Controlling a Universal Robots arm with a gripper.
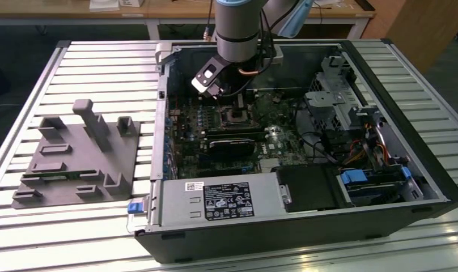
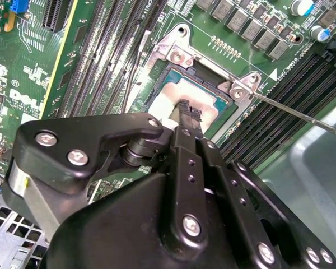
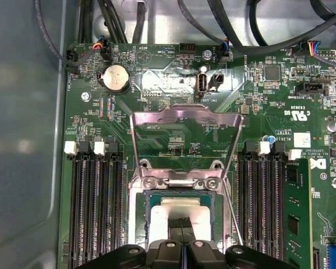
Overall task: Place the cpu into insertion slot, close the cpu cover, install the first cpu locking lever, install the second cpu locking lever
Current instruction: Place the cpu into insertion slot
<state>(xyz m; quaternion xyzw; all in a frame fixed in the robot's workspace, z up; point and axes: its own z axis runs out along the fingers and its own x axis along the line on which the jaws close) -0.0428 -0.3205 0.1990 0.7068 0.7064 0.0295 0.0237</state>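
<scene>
The robot arm (image 1: 237, 34) reaches down into an open computer case (image 1: 289, 241) that lies on a slatted metal table (image 1: 85, 62). In both wrist views the gripper (image 3: 182, 224) (image 2: 189, 115) has its two black fingertips pressed together with nothing between them, and the tips rest on the top of the cpu (image 3: 165, 212) (image 2: 173, 92). The cpu lies inside the insertion slot (image 3: 148, 216), with its silver-grey face up and the socket's dark edge framing it. The gripper's body hides the near part of both the chip and the socket.

The cpu cover (image 3: 185, 119) stands raised from its hinge at the socket's edge, and green board shows through its window. A thin locking lever (image 2: 302, 115) sticks out free from a socket corner and crosses above the memory slots (image 3: 263, 202). More memory slots (image 3: 92, 207) run along the opposite side. Beyond the cover sit a coin cell battery (image 3: 116, 77) and a bundle of black cables (image 3: 224, 22).

In the exterior view a black card (image 1: 233, 140) lies just beside the socket, and a labelled power supply (image 1: 221, 201) fills the near end of the case. A grey moulded fixture (image 1: 77, 153) sits on the table at the exterior view's left, well apart from the arm.
</scene>
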